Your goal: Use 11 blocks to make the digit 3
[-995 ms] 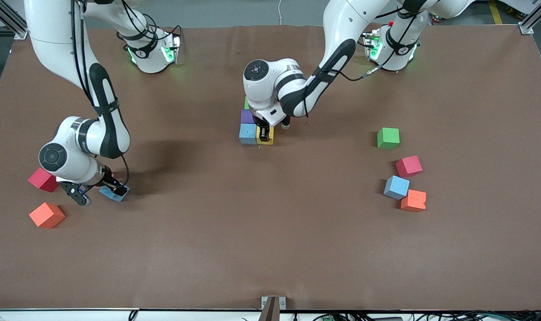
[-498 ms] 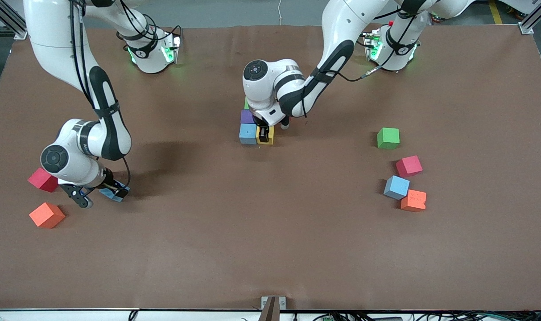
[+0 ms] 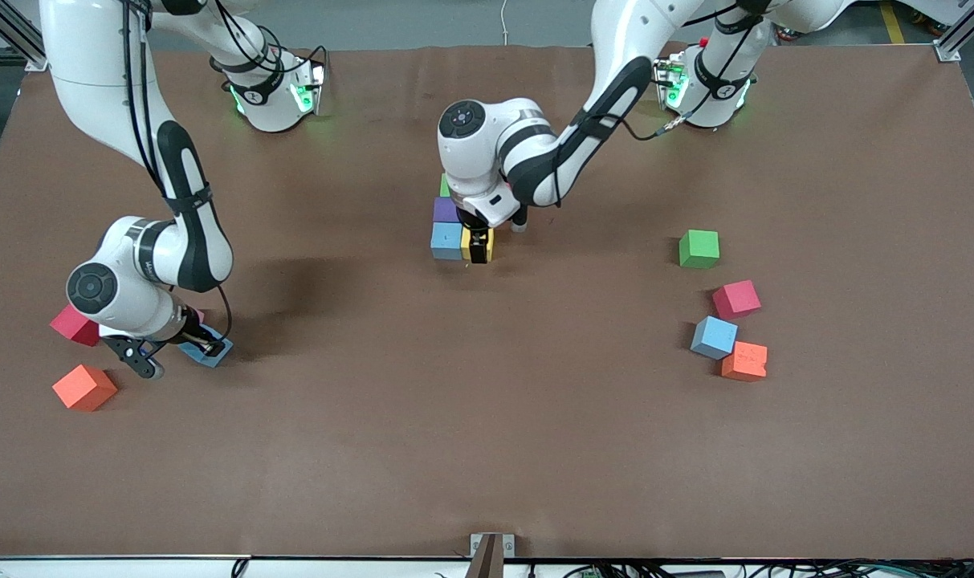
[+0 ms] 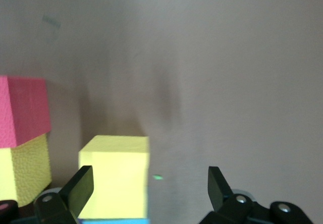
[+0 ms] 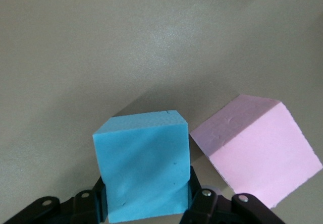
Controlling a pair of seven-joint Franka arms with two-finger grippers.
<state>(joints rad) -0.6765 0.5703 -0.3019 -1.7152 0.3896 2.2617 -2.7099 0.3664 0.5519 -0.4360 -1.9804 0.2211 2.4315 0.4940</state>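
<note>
Several blocks touch at the table's middle: green [image 3: 444, 186], purple [image 3: 445, 210], light blue [image 3: 446, 240] and yellow [image 3: 488, 239]. My left gripper [image 3: 478, 247] is low over the yellow block, open and empty. In the left wrist view the yellow block [image 4: 116, 176] stands by one finger of the left gripper [image 4: 149, 186], with a pink block [image 4: 22, 110] and another yellow block [image 4: 25, 168] beside it. My right gripper [image 3: 205, 347] is shut on a light blue block [image 5: 141, 166] low at the table near the right arm's end. A pink block [image 5: 257, 148] lies beside it.
A red block [image 3: 71, 324] and an orange block [image 3: 83, 387] lie near the right gripper. Toward the left arm's end lie loose green [image 3: 698, 248], red [image 3: 735, 299], light blue [image 3: 713, 336] and orange [image 3: 744, 360] blocks.
The left arm's elbow and wrist have risen a little over the yellow block. The right arm's wrist has shifted slightly with the light blue block in its gripper.
</note>
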